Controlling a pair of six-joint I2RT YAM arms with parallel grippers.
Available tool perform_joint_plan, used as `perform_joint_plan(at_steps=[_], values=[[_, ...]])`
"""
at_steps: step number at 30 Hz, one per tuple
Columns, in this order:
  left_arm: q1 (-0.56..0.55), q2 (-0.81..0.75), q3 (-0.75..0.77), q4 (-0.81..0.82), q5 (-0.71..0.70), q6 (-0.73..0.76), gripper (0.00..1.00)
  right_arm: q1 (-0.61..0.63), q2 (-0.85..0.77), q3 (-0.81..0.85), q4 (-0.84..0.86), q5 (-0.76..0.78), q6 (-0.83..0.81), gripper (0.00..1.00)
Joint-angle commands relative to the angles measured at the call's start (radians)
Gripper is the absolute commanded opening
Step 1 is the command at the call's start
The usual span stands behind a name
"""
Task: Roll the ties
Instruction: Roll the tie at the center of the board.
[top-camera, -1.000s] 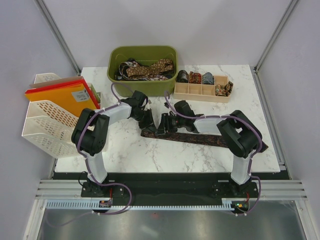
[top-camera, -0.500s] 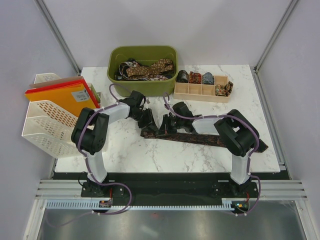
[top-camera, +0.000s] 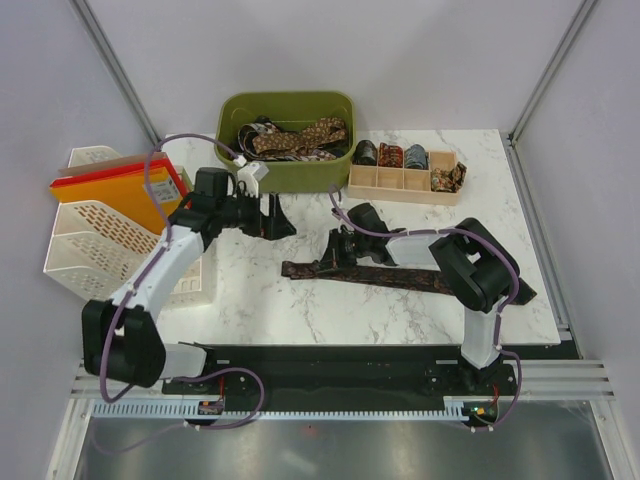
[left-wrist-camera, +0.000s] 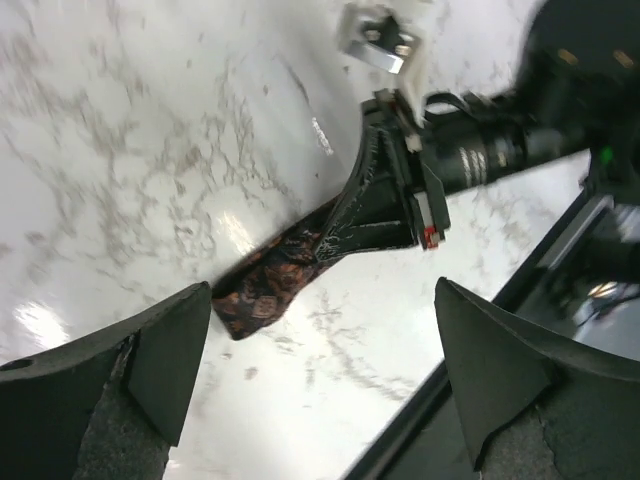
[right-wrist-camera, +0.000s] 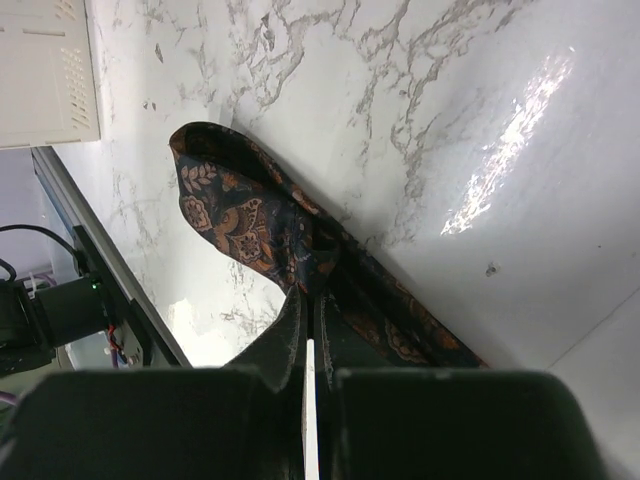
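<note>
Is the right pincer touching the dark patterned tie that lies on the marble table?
Touching. The right wrist view shows the right pincer shut on a raised fold of the tie, with the fabric pinched between its fingers.

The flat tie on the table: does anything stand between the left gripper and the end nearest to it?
Nothing visible does. Only bare table lies between the left gripper and the tie; the right gripper pinches it beside that end.

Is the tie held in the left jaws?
No: the left jaws stand wide open, apart from the tie, which the right jaws pinch.
</note>
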Motion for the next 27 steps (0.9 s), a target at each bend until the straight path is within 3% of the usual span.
perform_joint_plan(at_steps=[1, 5, 11, 16, 27], values=[[0.021, -0.094, -0.040, -0.012, 0.128, 0.483, 0.99, -0.006, -0.026, 0.007, 0.040, -0.027, 0.005, 0.00], [0.018, -0.071, -0.080, -0.099, 0.175, 0.857, 0.93, -0.008, -0.031, -0.005, 0.094, -0.035, 0.038, 0.00], [-0.007, 0.009, -0.160, -0.044, 0.148, 1.148, 0.94, -0.008, -0.015, -0.005, 0.134, -0.042, 0.073, 0.00], [-0.048, 0.076, -0.166, -0.004, 0.131, 1.268, 0.91, -0.008, -0.003, -0.011, 0.197, -0.067, 0.117, 0.00], [-0.113, 0.184, -0.173, 0.035, 0.065, 1.351, 0.83, -0.006, 0.022, -0.039, 0.291, -0.101, 0.188, 0.02]])
